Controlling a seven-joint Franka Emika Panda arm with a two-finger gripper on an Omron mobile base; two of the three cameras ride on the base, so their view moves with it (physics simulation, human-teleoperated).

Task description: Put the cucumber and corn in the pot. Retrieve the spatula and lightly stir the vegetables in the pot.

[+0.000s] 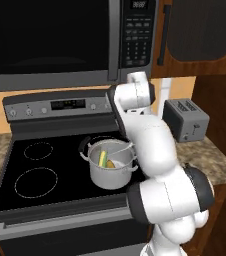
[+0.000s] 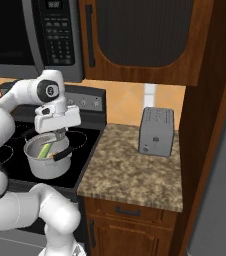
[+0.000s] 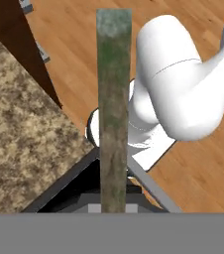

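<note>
Two vegetables lie inside the pot point(image 1: 112, 170), which stands on the black glass stovetop point(image 1: 40, 170) at its front right: the green cucumber point(image 1: 102, 159) leans against the inner wall, and the pale yellow corn point(image 1: 111, 163) sits just beside it. From the right base camera the gripper point(image 2: 58, 135) hangs straight down over the pot's rim, under the wide white hand, and its fingers are too small and crowded to tell how far apart they stand. Looking along the hand, a long flat grey-green bar point(image 3: 114, 109) runs up the middle from the bottom edge; it appears to be the spatula, though the fingertips themselves are hidden. A steel toaster point(image 2: 156, 131) stands on the speckled granite counter point(image 2: 130, 175), well apart from the pot, and a microwave point(image 1: 60, 35) hangs above the stove
</note>
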